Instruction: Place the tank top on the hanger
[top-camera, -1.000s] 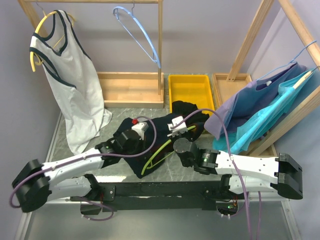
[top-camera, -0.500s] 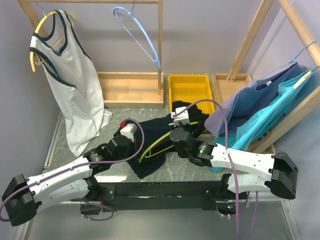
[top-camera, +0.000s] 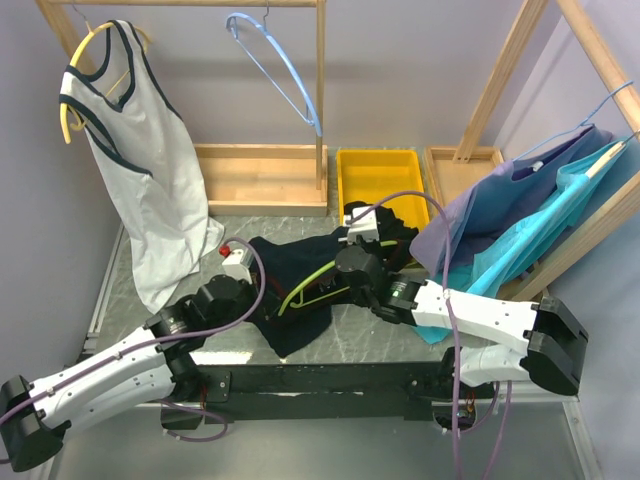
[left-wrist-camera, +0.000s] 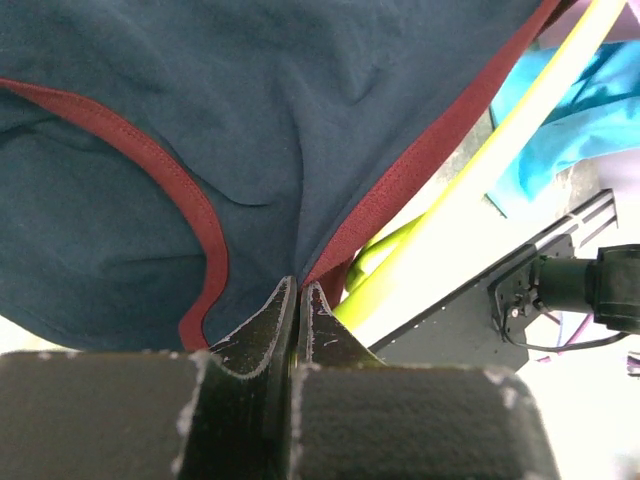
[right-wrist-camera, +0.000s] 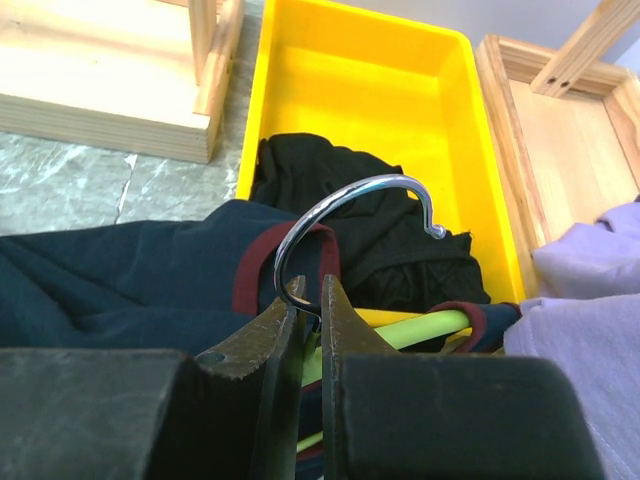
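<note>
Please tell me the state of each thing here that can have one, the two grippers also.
tank top: crumpled on the table, trim pinched
hanger: partly covered by the tank top, held at its hook
left gripper: shut on the tank top
right gripper: shut on the hanger
white tank top: hung on the yellow hanger
light blue hanger: hanging, bare
yellow tray: holds the black garment

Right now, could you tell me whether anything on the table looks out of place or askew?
Yes: the plain black garment lies crumpled inside the yellow plastic tray, and the white tank top with navy trim hangs lopsided on its tilted yellow hanger.
</note>
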